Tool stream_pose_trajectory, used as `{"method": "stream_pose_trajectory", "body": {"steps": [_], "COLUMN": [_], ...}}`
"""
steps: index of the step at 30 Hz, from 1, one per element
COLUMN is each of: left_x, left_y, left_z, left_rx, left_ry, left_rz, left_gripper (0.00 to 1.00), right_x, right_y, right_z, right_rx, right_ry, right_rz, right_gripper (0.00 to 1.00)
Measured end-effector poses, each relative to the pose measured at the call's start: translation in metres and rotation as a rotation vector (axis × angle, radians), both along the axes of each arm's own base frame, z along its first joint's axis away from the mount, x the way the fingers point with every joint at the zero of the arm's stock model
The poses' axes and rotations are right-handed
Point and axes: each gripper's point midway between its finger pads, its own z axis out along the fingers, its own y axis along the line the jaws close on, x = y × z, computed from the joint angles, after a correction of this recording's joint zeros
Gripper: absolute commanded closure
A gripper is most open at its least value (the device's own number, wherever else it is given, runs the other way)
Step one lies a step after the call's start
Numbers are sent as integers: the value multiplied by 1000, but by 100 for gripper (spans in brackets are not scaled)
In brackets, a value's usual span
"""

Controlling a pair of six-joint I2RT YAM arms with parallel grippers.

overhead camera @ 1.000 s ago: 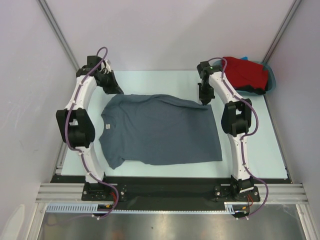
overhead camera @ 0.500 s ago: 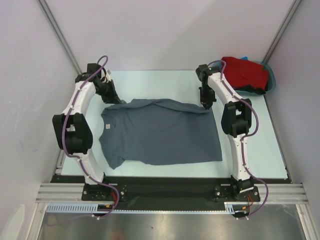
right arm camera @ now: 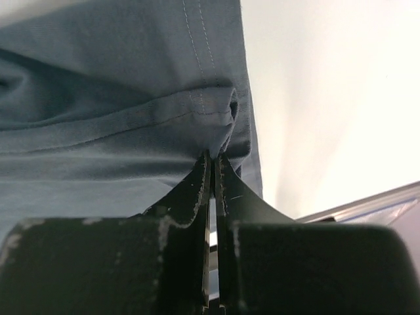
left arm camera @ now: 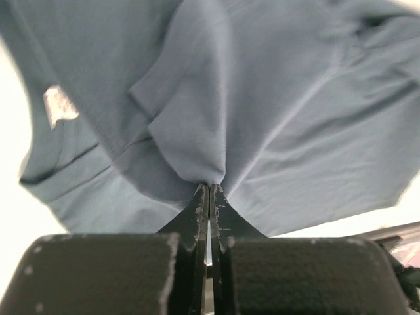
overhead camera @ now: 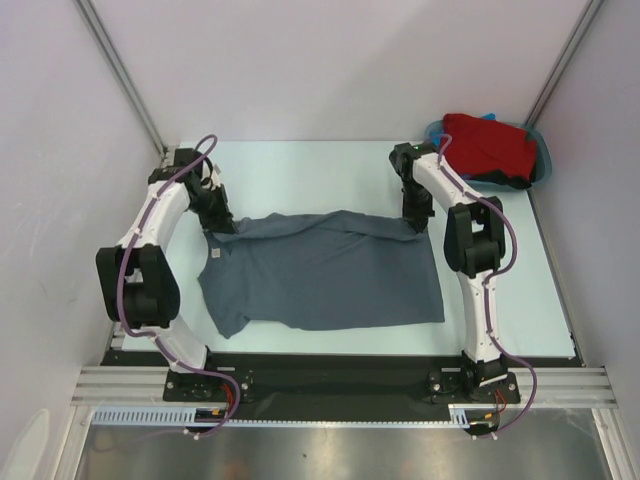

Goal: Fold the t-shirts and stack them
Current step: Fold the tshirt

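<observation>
This is looking like a robotics lab cell, not a home. The left arm (overhead camera: 160, 210) and the right arm (overhead camera: 478, 310) are standing bolted on a metal rail (overhead camera: 340, 383) at the near edge of a pale table (overhead camera: 300, 165). Purple cables (overhead camera: 511, 243) are running along them. Plain white panels (overhead camera: 330, 70) on aluminium posts (overhead camera: 118, 70) are closing the work area in, and a slotted cable duct (overhead camera: 340, 415) is lying below the rail.

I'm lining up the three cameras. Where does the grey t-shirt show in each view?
Top external: grey t-shirt spread mid-table, far edge bunched.
Left wrist: grey t-shirt fills upper frame, pinched bottom centre.
Right wrist: grey t-shirt upper left, hem pinched centre.
Shared landmark: the pale table beside it.
</observation>
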Motion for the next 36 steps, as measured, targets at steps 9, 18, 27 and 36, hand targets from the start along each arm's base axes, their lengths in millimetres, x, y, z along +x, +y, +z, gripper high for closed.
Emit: {"method": "stream_pose_trajectory", "body": {"steps": [9, 18, 27, 36], "left_x": [-43, -57, -46, -4], "left_y": [23, 47, 57, 34], "left_z": [-23, -15, 0, 18], "left_rx": [138, 271, 326, 204], "left_ry": [135, 138, 90, -44], "left_rz": [42, 72, 89, 67], "left_gripper": [100, 19, 0, 0], "right_x": [-25, -20, 4, 28], "right_y": [-11, -29, -36, 9], "right_z": [5, 30, 55, 73], "right_rx": [-66, -141, -96, 151], "right_ry": [8, -80, -165, -199], "right_rz": [-58, -94, -116, 2], "right_gripper": [71, 0, 0, 3]}}
